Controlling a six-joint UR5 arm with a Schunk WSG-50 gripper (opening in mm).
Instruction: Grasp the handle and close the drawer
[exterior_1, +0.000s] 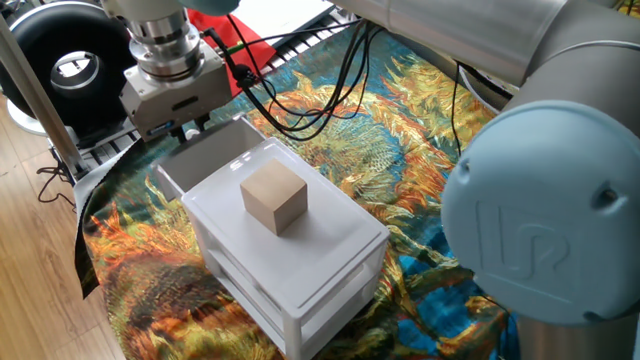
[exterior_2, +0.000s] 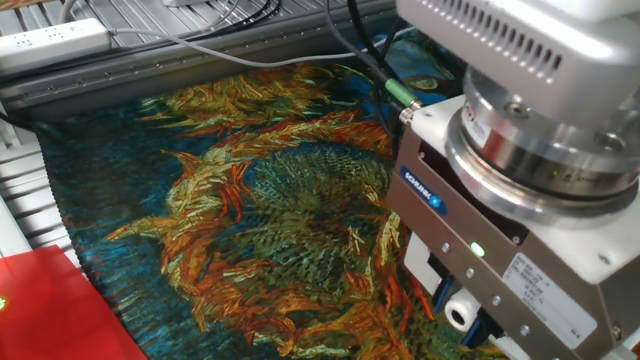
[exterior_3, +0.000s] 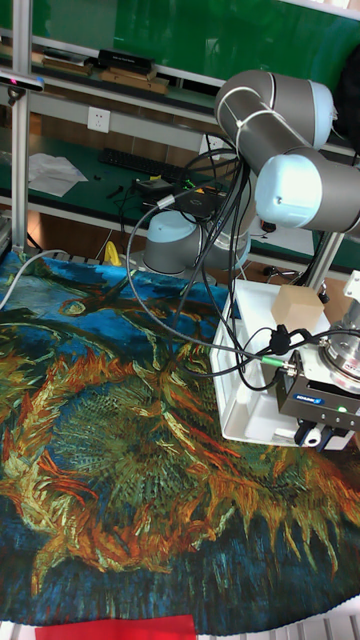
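Observation:
The drawer is the top tray of the white cabinet, and it sticks out toward the upper left with its inside bare. My gripper sits at the drawer's front wall, fingers pointing down and close together around the handle, whose white round end shows between them. In the tall fixed view the gripper hangs at the front edge of the drawer. The gripper's housing fills the right of the other fixed view, where the fingertips show beneath it.
A tan wooden cube stands on the cabinet's top. Black cables trail from the wrist across the patterned cloth. A red sheet lies at the cloth's edge. A black ring light stands at the far left.

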